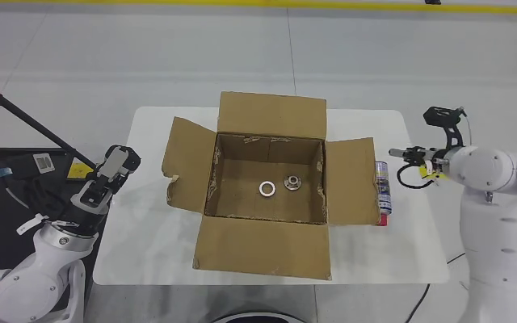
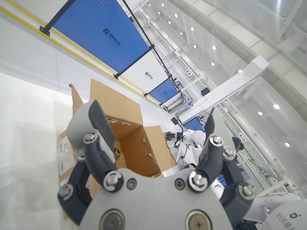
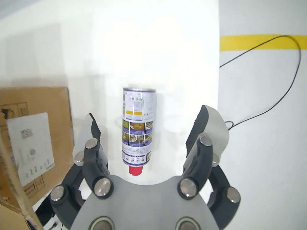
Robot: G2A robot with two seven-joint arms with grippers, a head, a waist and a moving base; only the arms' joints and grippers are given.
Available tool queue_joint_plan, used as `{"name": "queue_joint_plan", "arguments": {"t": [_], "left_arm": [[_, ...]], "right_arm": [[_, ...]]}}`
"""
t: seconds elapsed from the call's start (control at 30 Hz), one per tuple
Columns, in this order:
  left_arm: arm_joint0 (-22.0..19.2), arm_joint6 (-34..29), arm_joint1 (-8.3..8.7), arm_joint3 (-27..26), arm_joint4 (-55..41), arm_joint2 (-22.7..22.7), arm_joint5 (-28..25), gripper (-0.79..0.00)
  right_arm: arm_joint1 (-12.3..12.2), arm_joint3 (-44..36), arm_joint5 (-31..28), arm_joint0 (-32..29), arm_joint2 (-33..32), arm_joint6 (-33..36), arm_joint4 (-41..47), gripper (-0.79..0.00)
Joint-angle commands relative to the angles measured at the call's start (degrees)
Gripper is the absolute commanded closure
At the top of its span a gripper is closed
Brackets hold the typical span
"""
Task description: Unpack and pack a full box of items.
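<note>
Left gripper [image 1: 121,157]: I read it spread wide and empty, at the left edge of the table [image 1: 161,258].
Box [image 1: 266,242]: mid-table, flaps open.
Box floor: ring [image 1: 267,189] beside a small metal fitting [image 1: 292,183].
Spray can [image 1: 383,192]: lying just beside the right flap.
Right gripper [image 1: 396,153]: spread wide and empty, near the can.

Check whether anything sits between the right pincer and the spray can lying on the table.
Nothing visible does. The open right pincer faces the spray can directly; the can lies on the table beside the box flap, not under it.
</note>
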State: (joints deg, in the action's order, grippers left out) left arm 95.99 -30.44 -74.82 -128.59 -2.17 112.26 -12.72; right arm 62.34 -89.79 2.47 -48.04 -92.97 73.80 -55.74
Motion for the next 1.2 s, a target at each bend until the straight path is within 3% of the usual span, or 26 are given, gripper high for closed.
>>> {"name": "queue_joint_plan", "arguments": {"t": [0.0, 0.17, 0.3, 0.43, 0.47, 0.53, 0.67, 0.8, 0.9, 0.93, 1.17], "left_arm": [[0.00, 0.00, 0.00, 0.00, 0.00, 0.00, 0.00, -0.785], [0.00, 0.00, 0.00, 0.00, 0.00, 0.00, 0.00, -0.785], [0.00, 0.00, 0.00, 0.00, 0.00, 0.00, 0.00, -0.785], [0.00, 0.00, 0.00, 0.00, 0.00, 0.00, 0.00, -0.785], [0.00, 0.00, 0.00, 0.00, 0.00, 0.00, 0.00, -0.785], [0.00, 0.00, 0.00, 0.00, 0.00, 0.00, 0.00, -0.785], [0.00, 0.00, 0.00, 0.00, 0.00, 0.00, 0.00, -0.785], [0.00, 0.00, 0.00, 0.00, 0.00, 0.00, 0.00, -0.785], [0.00, 0.00, 0.00, 0.00, 0.00, 0.00, 0.00, -0.785], [0.00, 0.00, 0.00, 0.00, 0.00, 0.00, 0.00, -0.785], [0.00, 0.00, 0.00, 0.00, 0.00, 0.00, 0.00, -0.785]], "right_arm": [[0.05, -4.01, 2.01, -0.39, -0.57, -3.49, 0.63, -0.785], [0.69, -14.61, 3.07, -1.11, 1.75, -8.85, 8.66, -0.785], [1.31, -19.48, 1.37, -0.22, 8.75, -9.13, 13.24, -0.785], [2.16, -19.15, -0.40, 3.11, 18.86, -7.17, 14.39, -0.631], [2.35, -18.62, -0.72, 3.97, 21.07, -6.52, 13.93, -0.542], [2.75, -17.61, -1.16, 5.18, 24.56, -5.69, 14.12, -0.465], [3.63, -13.69, -1.87, 8.20, 32.14, -3.14, 11.17, -0.462], [4.50, -9.59, -2.49, 10.16, 36.77, -1.78, 11.89, -0.385], [5.09, -6.96, -3.81, 11.35, 40.57, 0.14, 10.62, -0.406], [5.26, -6.22, -4.20, 11.77, 42.03, 0.92, 8.88, -0.486], [7.22, 0.09, -2.39, 13.94, 49.15, 0.50, 4.83, -0.465]]}}
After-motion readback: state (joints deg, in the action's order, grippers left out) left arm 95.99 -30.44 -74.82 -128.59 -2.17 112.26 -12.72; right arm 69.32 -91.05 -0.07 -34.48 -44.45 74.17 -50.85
